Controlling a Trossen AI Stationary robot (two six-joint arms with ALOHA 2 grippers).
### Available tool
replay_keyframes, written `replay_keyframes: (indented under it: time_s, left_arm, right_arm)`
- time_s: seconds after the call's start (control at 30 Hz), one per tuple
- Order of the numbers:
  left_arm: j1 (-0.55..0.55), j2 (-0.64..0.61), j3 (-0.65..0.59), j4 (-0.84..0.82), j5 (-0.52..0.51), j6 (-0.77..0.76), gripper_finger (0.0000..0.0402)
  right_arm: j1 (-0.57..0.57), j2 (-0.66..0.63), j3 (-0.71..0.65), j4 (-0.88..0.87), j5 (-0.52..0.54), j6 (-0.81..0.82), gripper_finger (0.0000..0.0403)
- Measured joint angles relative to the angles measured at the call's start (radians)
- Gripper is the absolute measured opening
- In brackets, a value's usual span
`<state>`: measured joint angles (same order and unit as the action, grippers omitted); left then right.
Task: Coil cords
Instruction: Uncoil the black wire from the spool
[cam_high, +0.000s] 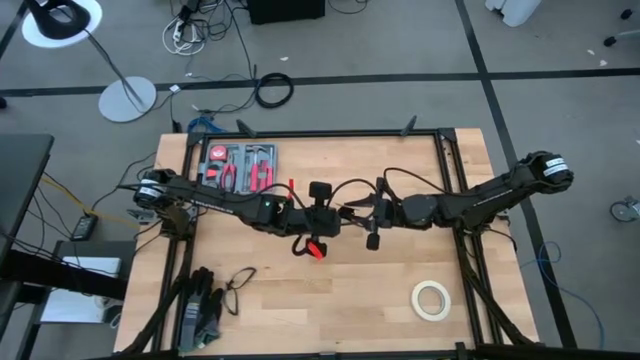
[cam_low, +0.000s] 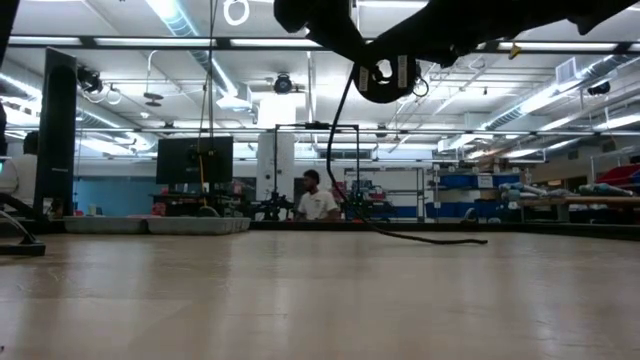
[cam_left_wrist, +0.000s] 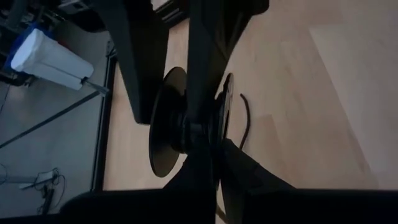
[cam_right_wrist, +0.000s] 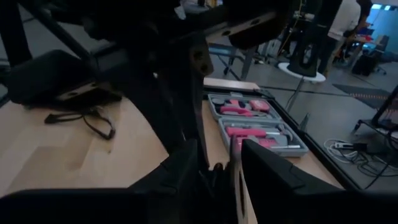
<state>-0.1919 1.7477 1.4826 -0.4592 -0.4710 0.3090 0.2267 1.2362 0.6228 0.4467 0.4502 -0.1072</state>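
Grey workshop floor rings your wooden desk (cam_high: 400, 310), with a floor lamp (cam_high: 62, 22) off at ten o'clock and a loose cable ring (cam_high: 273, 90) on the floor at twelve.

Both arms meet at desk centre. Your left pincer (cam_high: 322, 222) sits just at nine o'clock of the middle, clenched; the left wrist view shows its fingers (cam_left_wrist: 205, 168) pressed together around a thin black line, and I cannot tell for sure what it pinches. Your right pincer (cam_high: 362, 212) faces it from three o'clock, fingers (cam_right_wrist: 267, 171) spread apart, nearly touching the left one.

Cord (cam_high: 355, 184): thin and black, it arcs over the gap between the two pincers in the high view. From the low view it hangs down from the raised arms in a curve and trails onto the desk (cam_low: 420, 237), lying slack toward the far edge. A short piece shows on the wood in the left wrist view (cam_left_wrist: 245, 118).

Other items: a grey tool case (cam_high: 240, 166) with pink-handled tools at eleven o'clock; a cream tape roll (cam_high: 431, 300) at five o'clock, well apart from the arms; dark gloves (cam_high: 203, 305) with a thin strap beside them at seven o'clock. A person in a white shirt (cam_low: 316, 203) sits far back in the room.
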Motion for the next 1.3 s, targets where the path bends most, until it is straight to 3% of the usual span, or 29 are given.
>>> replay_keyframes:
  time_s: [0.33,0.53,0.73,1.0,1.3]
  left_arm:
    - [-0.006,0.001,-0.003,0.016,0.019,0.027,0.0004]
    - [-0.006,0.002,-0.003,0.03,0.015,0.023,0.0004]
    - [-0.004,0.002,-0.003,0.025,0.008,-0.004,0.0018]
    - [-0.005,-0.081,0.006,0.03,-0.096,-0.084,0.0082]
    - [-0.005,-0.117,0.003,-0.099,-0.055,-0.272,0.0101]
  right_arm:
    - [-0.039,0.001,0.003,-0.067,-0.069,0.1,0.0083]
    - [-0.04,-0.004,0.003,-0.075,-0.078,0.076,0.0013]
    - [-0.04,-0.003,0.003,-0.089,-0.048,0.079,0.0005]
    - [-0.041,-0.003,-0.006,-0.167,-0.018,0.069,0.0001]
    - [-0.035,-0.011,-0.002,-0.167,0.112,0.026,0.0001]
